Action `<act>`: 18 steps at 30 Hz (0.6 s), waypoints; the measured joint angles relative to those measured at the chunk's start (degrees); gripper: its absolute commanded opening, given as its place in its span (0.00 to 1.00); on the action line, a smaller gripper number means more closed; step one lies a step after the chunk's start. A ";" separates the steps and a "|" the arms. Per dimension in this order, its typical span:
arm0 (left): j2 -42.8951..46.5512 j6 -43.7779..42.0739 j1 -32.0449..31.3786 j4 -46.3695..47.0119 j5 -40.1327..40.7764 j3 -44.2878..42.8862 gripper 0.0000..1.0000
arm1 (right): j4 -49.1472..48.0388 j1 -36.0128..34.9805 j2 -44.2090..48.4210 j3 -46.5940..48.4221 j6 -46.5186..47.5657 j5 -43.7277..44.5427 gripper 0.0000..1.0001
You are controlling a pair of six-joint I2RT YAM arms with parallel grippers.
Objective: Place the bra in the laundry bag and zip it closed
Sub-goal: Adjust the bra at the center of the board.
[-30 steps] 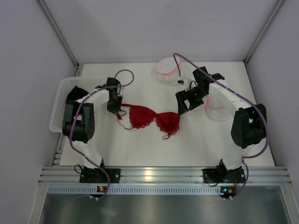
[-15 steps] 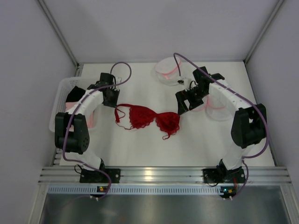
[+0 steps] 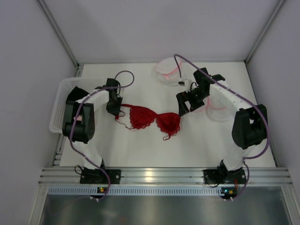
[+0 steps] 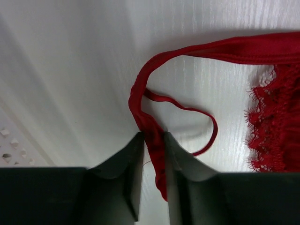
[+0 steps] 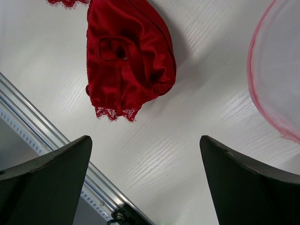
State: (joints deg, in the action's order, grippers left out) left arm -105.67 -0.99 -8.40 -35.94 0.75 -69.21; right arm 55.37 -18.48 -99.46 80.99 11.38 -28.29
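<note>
The red lace bra lies spread on the white table, between the two arms. My left gripper is down at the bra's left strap end. In the left wrist view the red strap runs between the fingers of the gripper; it touches the right one and a thin gap shows on the left. My right gripper hovers wide open just right of the right cup, holding nothing. The white mesh laundry bag with pink trim lies at the back, with another round part under the right arm.
A white slotted basket with dark and pink items stands at the table's left edge, close behind the left arm. The aluminium rail runs along the near edge. Grey walls enclose the table on three sides.
The left arm swung back toward the basket half a second ago and is now over the strap end again. Its jaws have parted slightly. The right arm has not moved.
</note>
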 measured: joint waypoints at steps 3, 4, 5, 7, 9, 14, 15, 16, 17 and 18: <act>0.02 0.37 -0.04 0.28 0.02 0.00 0.00 | -0.17 0.04 0.09 -0.33 0.02 0.09 0.99; 0.04 0.35 -0.11 0.26 0.13 -0.02 0.00 | -0.11 0.13 0.13 -0.50 0.02 0.11 0.99; 0.20 0.13 -0.11 0.24 0.17 -0.04 0.00 | -0.22 0.24 0.20 -0.81 0.02 0.13 0.99; 0.63 -0.55 -0.11 -0.17 0.26 -0.28 0.00 | -0.24 0.59 0.24 -1.29 0.02 0.15 0.99; 1.81 -1.57 -0.11 -0.76 0.39 -0.94 0.00 | -0.39 0.96 0.28 -1.77 0.00 0.11 0.99; 7.65 -4.83 -0.11 -1.36 0.35 -3.48 0.00 | -0.59 1.20 0.31 -1.95 -0.02 -0.04 0.99; 8.92 -5.38 -0.11 -1.36 0.22 -3.96 0.00 | -0.61 1.20 0.31 -1.95 -0.02 -0.04 0.99; 10.12 -5.86 -0.13 -1.33 0.00 -4.33 0.00 | -0.68 1.22 0.31 -1.95 -0.02 -0.04 1.00; 11.32 -6.38 -0.17 -1.38 -0.50 -4.72 0.00 | -0.76 1.22 0.31 -1.95 -0.02 -0.07 0.99; 12.24 -6.78 -0.26 -1.36 -0.94 -4.96 0.00 | -0.85 1.25 0.31 -1.95 -0.02 -0.07 0.99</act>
State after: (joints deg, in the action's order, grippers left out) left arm -93.43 -7.77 -8.67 -37.30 -0.19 -74.17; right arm 54.52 -17.23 -99.15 79.05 11.35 -28.36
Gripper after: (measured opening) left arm 0.014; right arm 0.993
